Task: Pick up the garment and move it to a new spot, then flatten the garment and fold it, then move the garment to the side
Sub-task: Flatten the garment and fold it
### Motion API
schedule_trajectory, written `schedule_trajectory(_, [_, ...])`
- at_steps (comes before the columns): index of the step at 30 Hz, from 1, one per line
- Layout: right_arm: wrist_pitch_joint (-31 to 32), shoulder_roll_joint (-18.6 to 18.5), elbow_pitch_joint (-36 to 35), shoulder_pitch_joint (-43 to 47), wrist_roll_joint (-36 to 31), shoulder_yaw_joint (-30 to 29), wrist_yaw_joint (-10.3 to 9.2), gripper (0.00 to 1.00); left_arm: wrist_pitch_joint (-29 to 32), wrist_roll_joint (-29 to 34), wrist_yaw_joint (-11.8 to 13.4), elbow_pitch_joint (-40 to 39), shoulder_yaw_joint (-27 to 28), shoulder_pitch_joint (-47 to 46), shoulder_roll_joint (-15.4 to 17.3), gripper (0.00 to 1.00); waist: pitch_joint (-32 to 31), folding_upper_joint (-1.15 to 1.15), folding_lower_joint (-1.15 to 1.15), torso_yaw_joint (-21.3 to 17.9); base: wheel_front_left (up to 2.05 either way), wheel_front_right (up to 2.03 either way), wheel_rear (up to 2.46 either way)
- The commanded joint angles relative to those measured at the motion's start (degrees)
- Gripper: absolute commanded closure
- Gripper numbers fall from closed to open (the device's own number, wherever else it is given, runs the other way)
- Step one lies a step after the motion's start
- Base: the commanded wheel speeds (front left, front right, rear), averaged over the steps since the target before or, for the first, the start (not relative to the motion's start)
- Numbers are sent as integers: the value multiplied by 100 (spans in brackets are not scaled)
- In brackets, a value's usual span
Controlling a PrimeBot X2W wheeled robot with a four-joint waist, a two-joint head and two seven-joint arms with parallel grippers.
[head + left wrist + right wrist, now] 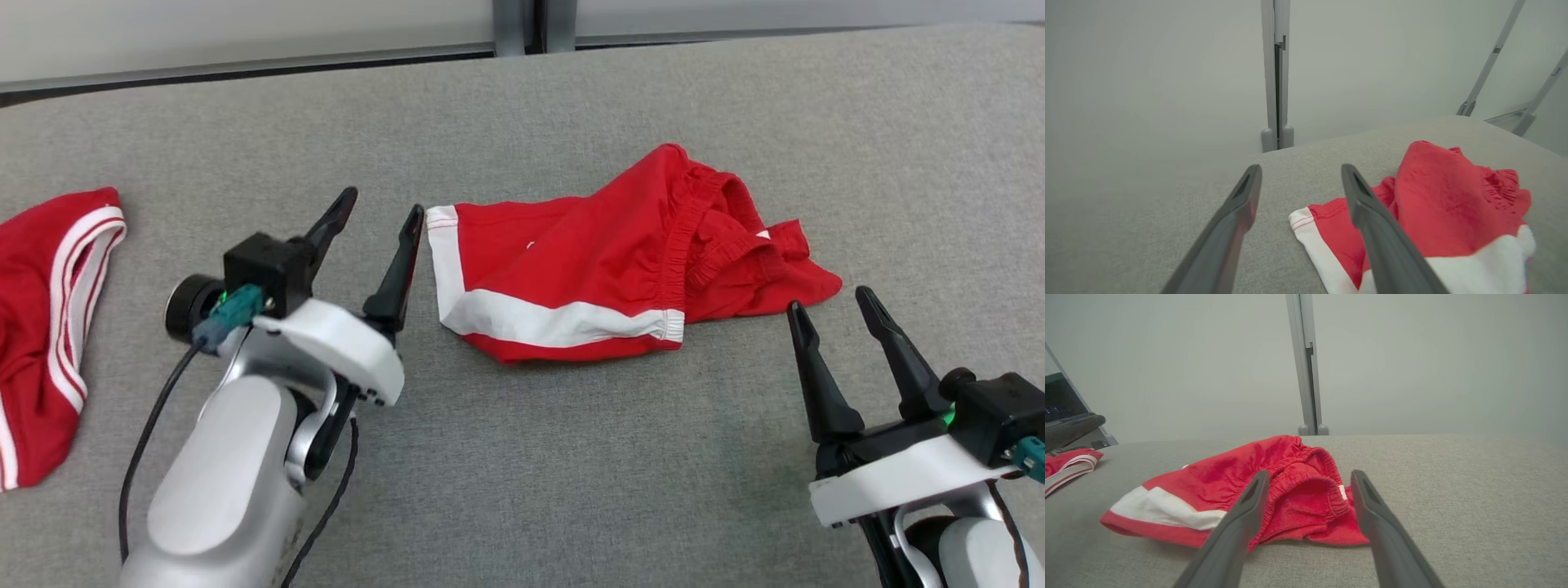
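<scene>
Since both pairs of jaws stand wide apart with nothing between them, the pick-up has, by my reading, not yet begun. Nearest the head camera, the left gripper [384,202] hangs just beside the white-trimmed leg hem of the garment [588,261]. The right gripper [829,299] sits just short of the bunched waistband end. One empty pincer at each end looks like the set-up for a two-handed lift, since a single grip would let the cloth hang and twist. Neither finger pair touches the fabric as far as I can tell; in the left wrist view one finger overlaps the hem, but whether it rests on it is unclear.

The garment is a pair of red shorts with a white band. It lies crumpled near the middle of the grey table [522,122], partly doubled over itself, with the elastic waist gathered toward the robot's right. That heap is why flattening must come before any fold. The hem corner and the waistband edge seem the firmest places to pinch.

Well apart at the table's left edge lies a second red garment [49,327] with white stripes — possibly marking the side where pieces are set down, though that is a guess. Beyond the far edge stands a pale wall with a grey post [514,24].
</scene>
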Motion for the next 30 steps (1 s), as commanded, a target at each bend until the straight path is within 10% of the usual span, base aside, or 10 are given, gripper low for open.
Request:
schedule_trajectory(1, [-43,-24,13,-125,25,34,0,0,110,-22,-73,260,-41,-300,-43,0,223,0,0,-191,0,0,0])
schedule_trajectory(13, [-180,29,240,-499,112,317,0,0,615,-471,-428,2930,-149,-1787,-315,0,695,0,0,-549,0,0,0])
schedule_trajectory(14, [-183,25,263,-514,127,346,0,0,654,-543,-434,3132,-165,-1845,-349,18,705,0,0,-560,0,0,0])
schedule_trajectory(15, [-195,17,278,-542,131,376,0,0,636,-551,-457,3281,-195,-1902,-365,87,715,0,0,-568,0,0,0])
schedule_trajectory(16, [-206,-4,295,-571,130,427,0,0,584,-571,-472,3427,-215,-1955,-379,100,718,0,0,-573,0,0,0])
schedule_trajectory(30, [112,-364,771,-1079,604,1836,0,0,-78,-876,-522,4348,-629,-2340,-547,100,689,0,0,-374,0,0,0])
